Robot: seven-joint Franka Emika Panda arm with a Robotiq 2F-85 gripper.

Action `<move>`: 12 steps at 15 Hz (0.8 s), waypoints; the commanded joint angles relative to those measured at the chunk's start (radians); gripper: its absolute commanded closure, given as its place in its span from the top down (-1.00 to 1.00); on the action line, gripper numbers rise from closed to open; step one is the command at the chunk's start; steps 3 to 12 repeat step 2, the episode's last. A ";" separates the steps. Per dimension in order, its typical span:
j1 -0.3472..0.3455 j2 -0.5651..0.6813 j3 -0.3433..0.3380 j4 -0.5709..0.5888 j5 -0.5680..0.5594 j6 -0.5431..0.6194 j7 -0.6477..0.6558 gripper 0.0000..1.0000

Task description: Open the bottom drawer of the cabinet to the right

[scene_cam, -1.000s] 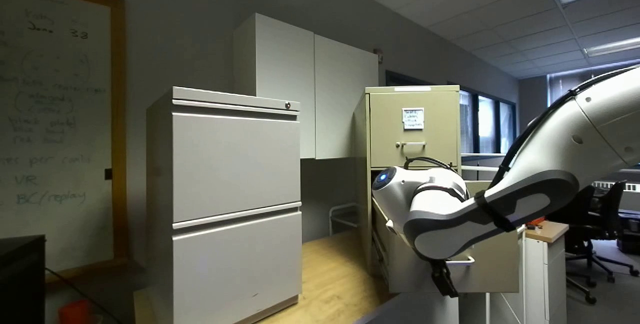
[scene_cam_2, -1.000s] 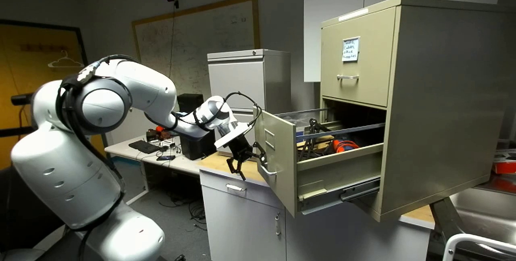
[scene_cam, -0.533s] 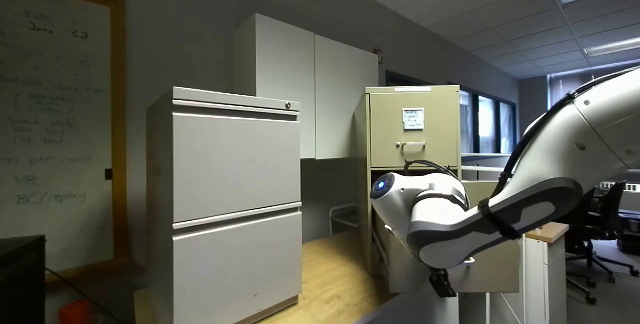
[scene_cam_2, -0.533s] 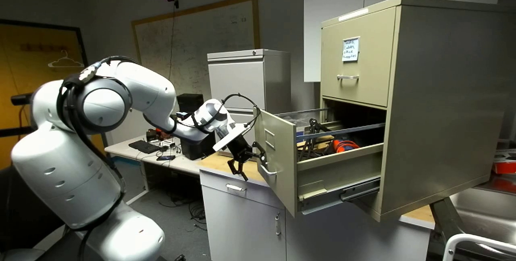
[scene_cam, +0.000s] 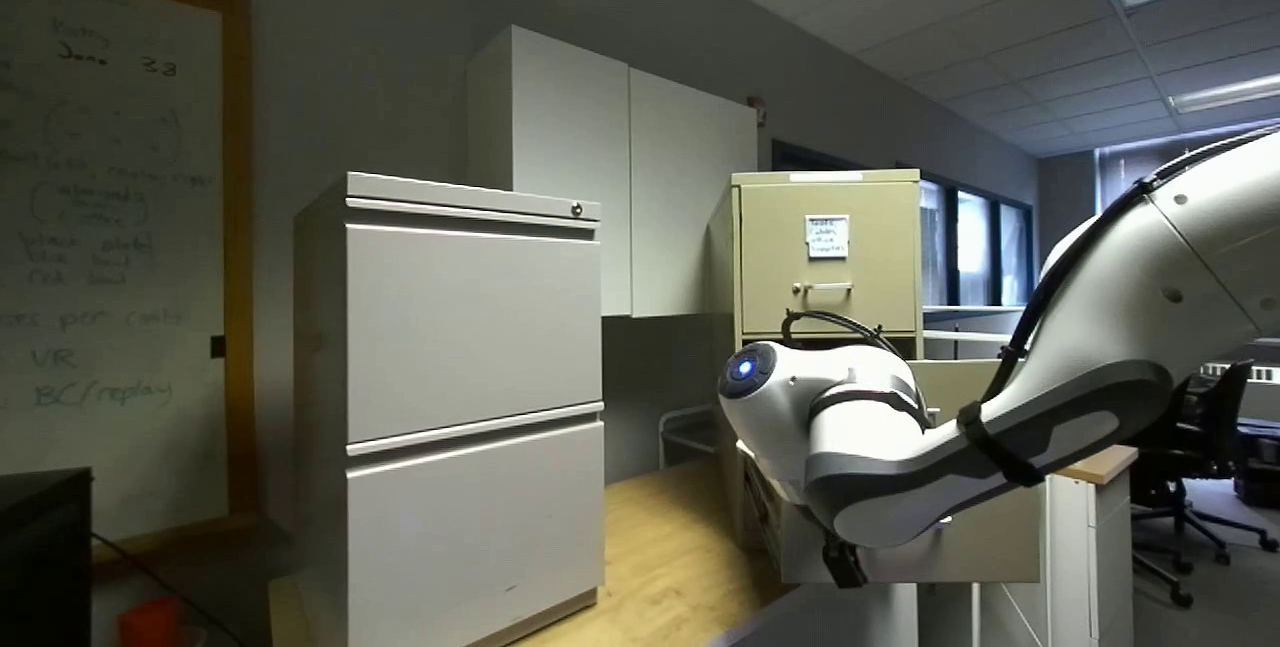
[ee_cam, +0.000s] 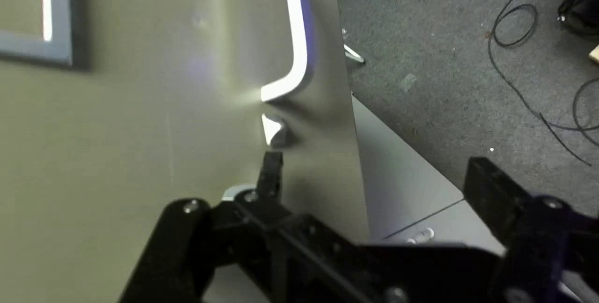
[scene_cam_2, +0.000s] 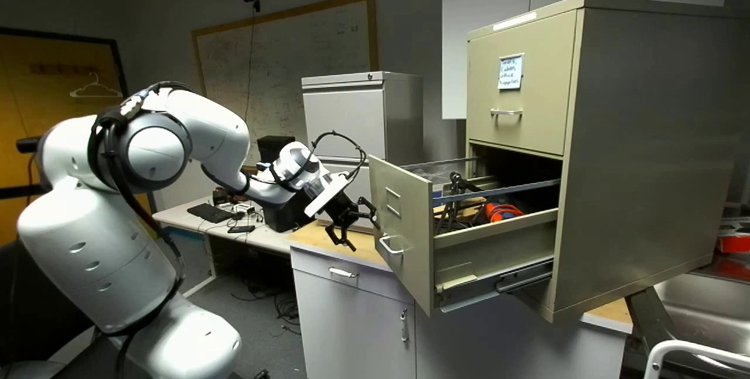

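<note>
The tan cabinet (scene_cam_2: 638, 150) stands on a wooden counter. Its bottom drawer (scene_cam_2: 404, 215) is pulled far out in both exterior views (scene_cam: 980, 537), with tools and an orange-blue item inside. The drawer's silver handle (scene_cam_2: 391, 246) also shows in the wrist view (ee_cam: 297, 36), along with the label holder (ee_cam: 51, 52). My gripper (scene_cam_2: 364, 236) is open and empty in front of the drawer front, just beside the handle. In the wrist view the fingers (ee_cam: 379, 172) are wide apart, one over the tan front below the handle end, the other over the floor. The handle is not between them.
A pale grey cabinet (scene_cam: 470, 327) stands on the counter (scene_cam: 660, 547) beside the tan one. White base cupboards (scene_cam_2: 357, 320) with handles are below. A desk (scene_cam_2: 217, 224) with black equipment is behind the arm. White wall cupboards (scene_cam: 690, 187) hang above. Cables (ee_cam: 496, 45) lie on the floor.
My gripper has drawn back from the drawer front and its handle, shifting left in the first exterior view. The handle is now more exposed. The drawer has stayed in place, out.
</note>
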 commanded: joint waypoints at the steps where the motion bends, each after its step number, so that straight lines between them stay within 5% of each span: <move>1: 0.021 0.001 0.020 0.015 -0.010 0.041 0.008 1.00; 12: 0.023 0.001 0.025 0.015 -0.014 0.047 0.016 1.00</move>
